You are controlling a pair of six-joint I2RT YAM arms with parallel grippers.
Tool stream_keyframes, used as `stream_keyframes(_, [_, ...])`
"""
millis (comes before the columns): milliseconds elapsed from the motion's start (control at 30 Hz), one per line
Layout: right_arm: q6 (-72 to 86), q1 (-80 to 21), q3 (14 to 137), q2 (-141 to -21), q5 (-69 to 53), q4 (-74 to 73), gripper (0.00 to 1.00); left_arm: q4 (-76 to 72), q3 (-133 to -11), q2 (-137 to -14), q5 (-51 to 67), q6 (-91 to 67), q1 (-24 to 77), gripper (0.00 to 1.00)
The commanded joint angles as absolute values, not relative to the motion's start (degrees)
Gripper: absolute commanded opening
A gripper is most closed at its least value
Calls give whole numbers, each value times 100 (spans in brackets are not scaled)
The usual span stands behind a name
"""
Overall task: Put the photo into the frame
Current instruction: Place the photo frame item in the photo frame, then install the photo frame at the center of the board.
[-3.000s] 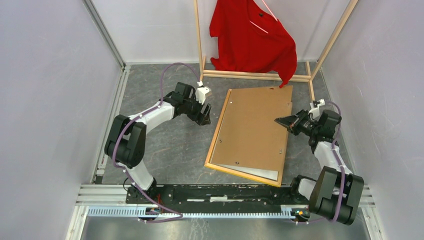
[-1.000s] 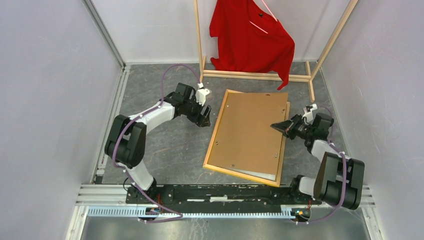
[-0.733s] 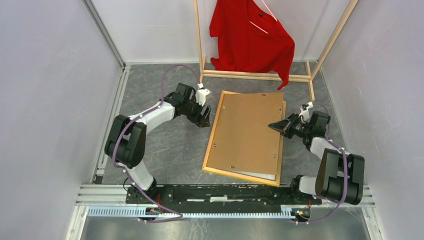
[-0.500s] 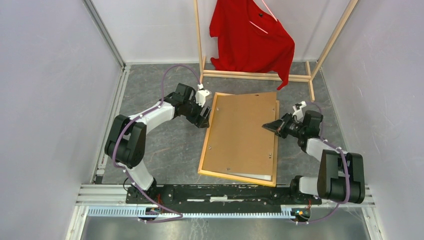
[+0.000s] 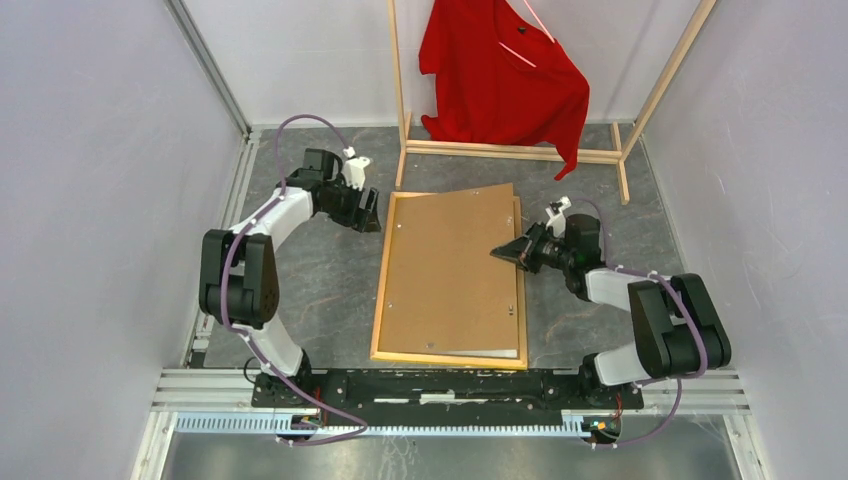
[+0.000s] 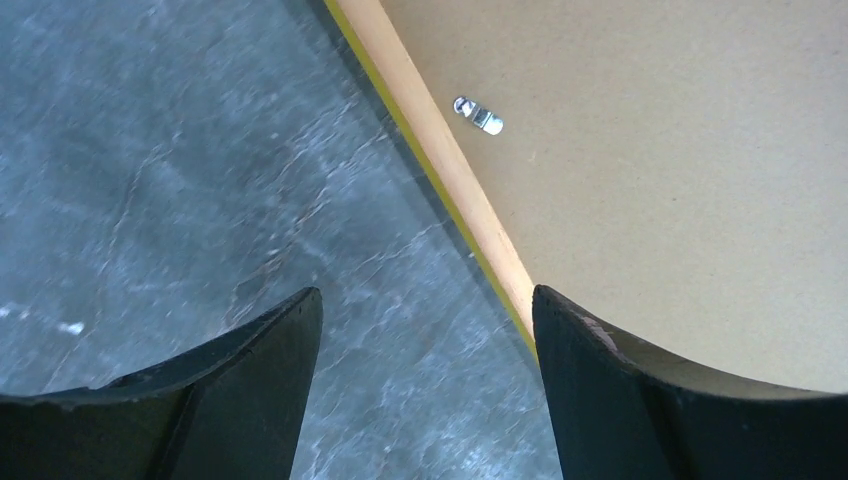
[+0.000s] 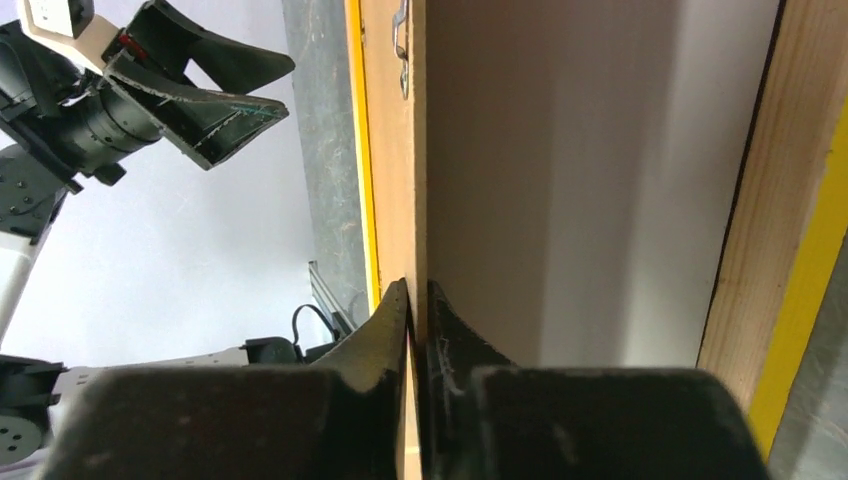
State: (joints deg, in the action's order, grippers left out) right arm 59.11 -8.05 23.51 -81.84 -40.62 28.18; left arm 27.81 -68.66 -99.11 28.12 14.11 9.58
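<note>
Records frame (image 5: 450, 358) slid toward 9 o'clock to centre, photo (image 7: 600, 180) inside beneath backing board (image 5: 450, 270) pinched at 3 o'clock by right gripper (image 5: 503, 253), left gripper (image 5: 366, 213) spread at 10 o'clock; closure seemingly near.

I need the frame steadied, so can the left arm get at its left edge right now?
Probably yes: the left gripper is open at the frame's left rail near its far corner, and nothing lies between them.
</note>
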Motion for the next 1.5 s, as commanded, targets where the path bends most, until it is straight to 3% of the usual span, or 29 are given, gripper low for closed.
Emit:
stream_keyframes(0, [5409, -1108, 2861, -8432, -3372, 2405, 16, 3033, -6761, -9486, 2713, 1869, 915, 84])
stream_keyframes(67, [5160, -1195, 3073, -8450, -3204, 1975, 30, 3015, -6657, -9396, 2641, 1887, 905, 86])
stream_keyframes(100, [5004, -1233, 3197, -8434, -3085, 1716, 44, 3020, -6613, -9372, 2589, 1889, 905, 88])
stream_keyframes(167, [4682, -1298, 3443, -8412, -2895, 1195, 62, 3025, -6530, -9332, 2511, 1902, 905, 92])
stream_keyframes(400, [3896, -1447, 4163, -8211, -2304, -269, 98, 3032, -6292, -9159, 2367, 1997, 903, 98])
stream_keyframes(900, [3066, -1666, 4912, -7314, -1007, -1714, 98, 3179, -6301, -8921, 2315, 1937, 873, 100])
stream_keyframes(1067, [3055, -1684, 4368, -6735, -1015, -520, 98, 3170, -6265, -8734, 2537, 1932, 778, 100])
stream_keyframes(1200, [3349, -1782, 3867, -6595, -1853, 511, 98, 3164, -6115, -8625, 2627, 2002, 758, 100])
stream_keyframes(1300, [3389, -2430, 3850, -6563, -1567, 743, 98, 3371, -6094, -8695, 2834, 2105, 758, 99])
stream_keyframes(1467, [3116, -3803, 4041, -6938, -1210, 893, 82, 3525, -5955, -8853, 3182, 1855, 756, 88])
